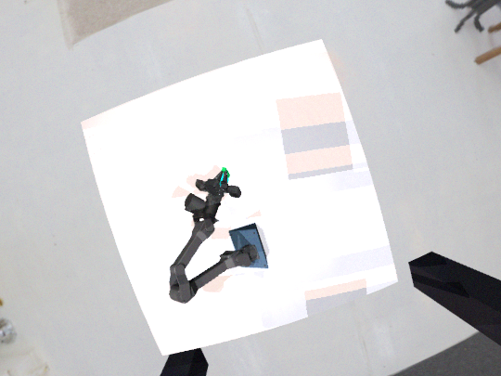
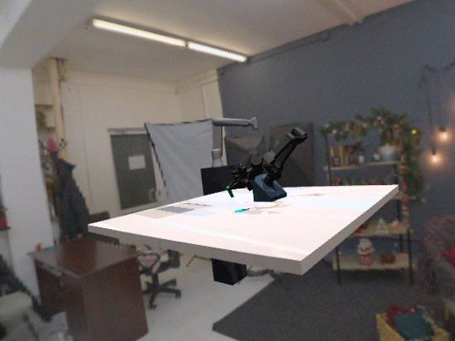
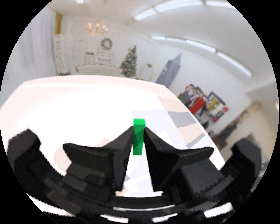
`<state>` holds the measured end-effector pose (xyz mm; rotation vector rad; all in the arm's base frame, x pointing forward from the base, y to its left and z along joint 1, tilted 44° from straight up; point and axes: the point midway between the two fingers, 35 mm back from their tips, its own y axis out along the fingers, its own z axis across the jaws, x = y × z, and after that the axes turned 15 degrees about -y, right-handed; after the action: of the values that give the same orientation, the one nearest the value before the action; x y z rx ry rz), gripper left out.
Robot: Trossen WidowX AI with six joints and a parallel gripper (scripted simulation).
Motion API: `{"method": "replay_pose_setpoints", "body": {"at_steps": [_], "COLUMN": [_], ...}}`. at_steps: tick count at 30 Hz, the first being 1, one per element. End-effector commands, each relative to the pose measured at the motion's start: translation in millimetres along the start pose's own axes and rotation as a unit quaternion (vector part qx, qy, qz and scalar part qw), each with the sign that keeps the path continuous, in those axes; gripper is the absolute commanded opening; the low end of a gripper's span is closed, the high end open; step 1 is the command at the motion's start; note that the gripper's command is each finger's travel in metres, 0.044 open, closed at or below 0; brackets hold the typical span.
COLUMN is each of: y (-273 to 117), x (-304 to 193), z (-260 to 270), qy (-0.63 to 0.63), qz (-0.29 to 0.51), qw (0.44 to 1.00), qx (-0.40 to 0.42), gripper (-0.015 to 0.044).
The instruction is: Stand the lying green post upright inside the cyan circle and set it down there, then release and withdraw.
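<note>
— Which step is in hand?
— The green post [image 1: 224, 170] [image 2: 230, 191] [image 3: 139, 136] is clamped in the jaws [image 1: 224, 177] [image 2: 232, 186], left of centre in the exterior view and raised above the worktop [image 1: 139, 137] [image 2: 253, 238] [image 3: 75, 100]. The carry and the turn upright appear to be in hand; in that view a slight lean is shown.
— And the cyan circle [image 1: 222, 178] [image 2: 241, 210]?
— It is seen flat on the worktop near the centre of the exterior frame, lower than the post; from the top it is partly covered by the jaws.
— What is called for next?
— The post should be straightened, centred over the circle and lowered before any release. If it is let go while tilted, it could topple.
— Materials and shapes?
— A slim, square-edged bar is presented, evenly coloured; the jaws are matt black and tapered, the worktop a pale, patchy slab.
</note>
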<state>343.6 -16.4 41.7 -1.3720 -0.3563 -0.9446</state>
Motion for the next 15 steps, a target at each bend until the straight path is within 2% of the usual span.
{"method": "replay_pose_setpoints", "body": {"at_steps": [1,15], "y": [-3.0,-12.9], "x": [0.3,2.4], "z": [-0.7,0.2], "qy": [0.009,0.032], "qz": [-0.015,-0.062], "qw": [1.0,0.998], "qx": [-0.003,-0.002], "gripper": [0.0022,0.0022]}}
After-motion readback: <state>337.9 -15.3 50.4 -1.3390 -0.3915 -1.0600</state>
